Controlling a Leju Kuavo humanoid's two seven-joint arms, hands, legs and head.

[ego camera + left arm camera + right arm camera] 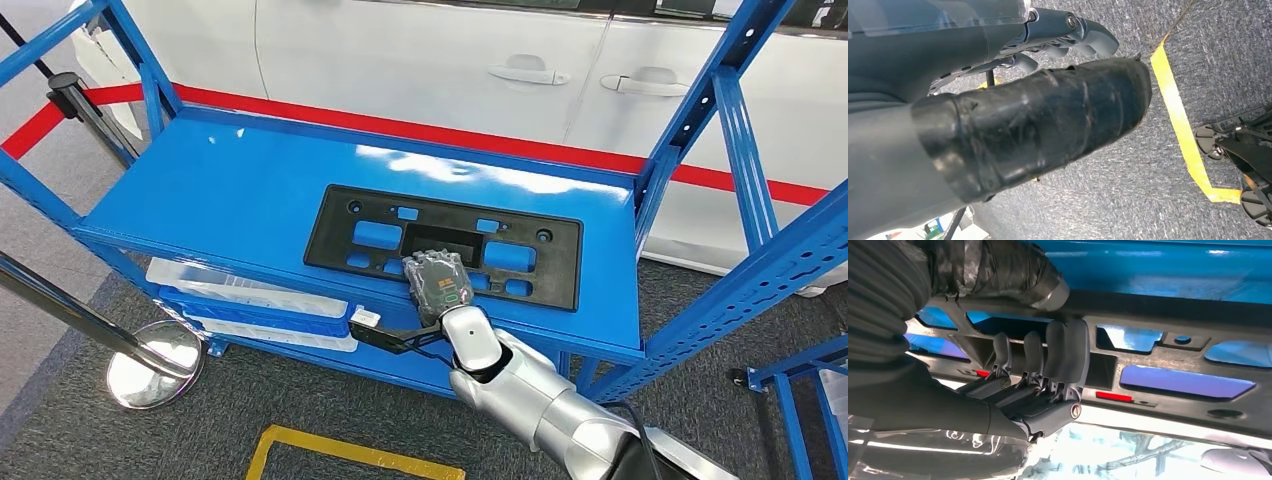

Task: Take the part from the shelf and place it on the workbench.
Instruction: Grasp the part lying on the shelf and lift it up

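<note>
Part: black plastic panel (pixel 445 245) with cut-out holes, tilted up from the top board of the blue shelf (pixel 240 190), near its front edge.
Right hand (pixel 438 281): over the middle of the part; fingers (pixel 1063 355) hooked into the central opening, thumb above, gripping it.
Left hand (pixel 1048 37): hanging above grey carpet (pixel 1128 190); fingers stretched out, holding nothing.

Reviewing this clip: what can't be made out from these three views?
- Head view: the right hand covers the near middle of the black part, hiding any grip.
- Right wrist view: fingers reach into an opening; their tips are visible, but contact is unclear.
- Left wrist view: the left hand is largely blocked by its taped thumb.
- Head view: the lower shelf's trays are partly hidden under the blue shelf.
</note>
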